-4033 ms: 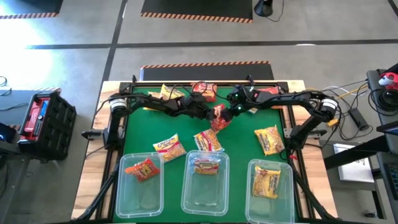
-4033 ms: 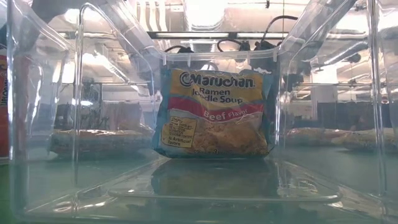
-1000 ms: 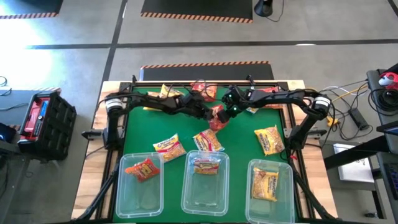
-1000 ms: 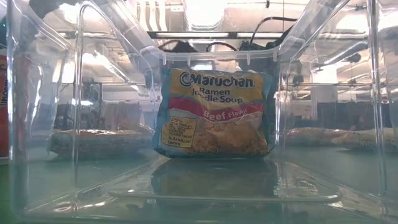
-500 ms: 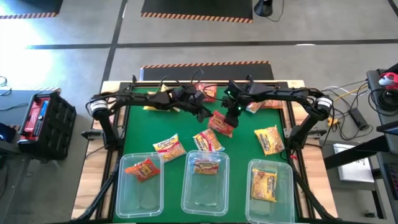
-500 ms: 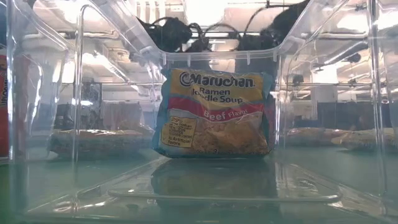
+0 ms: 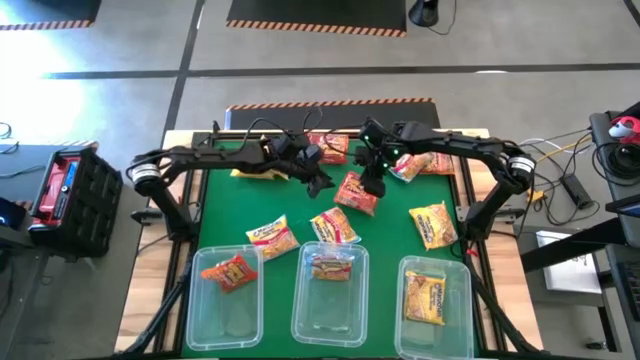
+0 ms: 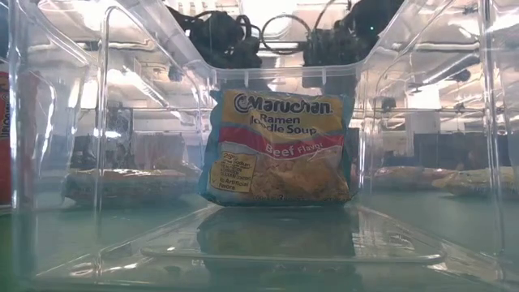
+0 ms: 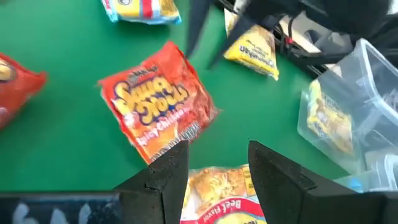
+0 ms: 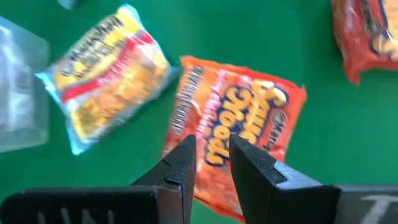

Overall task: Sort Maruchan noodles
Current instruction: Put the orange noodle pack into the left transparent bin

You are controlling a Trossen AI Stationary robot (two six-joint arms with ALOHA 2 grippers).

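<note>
A red-orange Maruchan noodle packet (image 7: 357,192) (image 9: 155,112) (image 10: 255,112) lies flat on the green mat near the table's middle. My left gripper (image 7: 322,186) (image 9: 217,165) hovers just left of it, open and holding nothing. My right gripper (image 7: 372,184) (image 10: 212,155) hangs over the packet's far right part, its fingers a narrow gap apart with nothing between them. Loose yellow packets (image 7: 272,237) (image 7: 335,227) (image 7: 433,223) lie nearer the front. More packets (image 7: 330,147) lie along the far edge.
Three clear tubs stand along the near edge: the left one (image 7: 205,320) holds a red packet, the middle one (image 7: 305,320) a yellow beef packet (image 8: 280,146), and the right one (image 7: 460,320) a yellow packet. Green mat shows bare between the loose packets.
Both grippers have risen off the mat and rolled about their pointing lines. The red-orange packet, which showed narrow between the two grippers a second ago, now lies flat and spread on the mat, slightly nearer the table's right.
</note>
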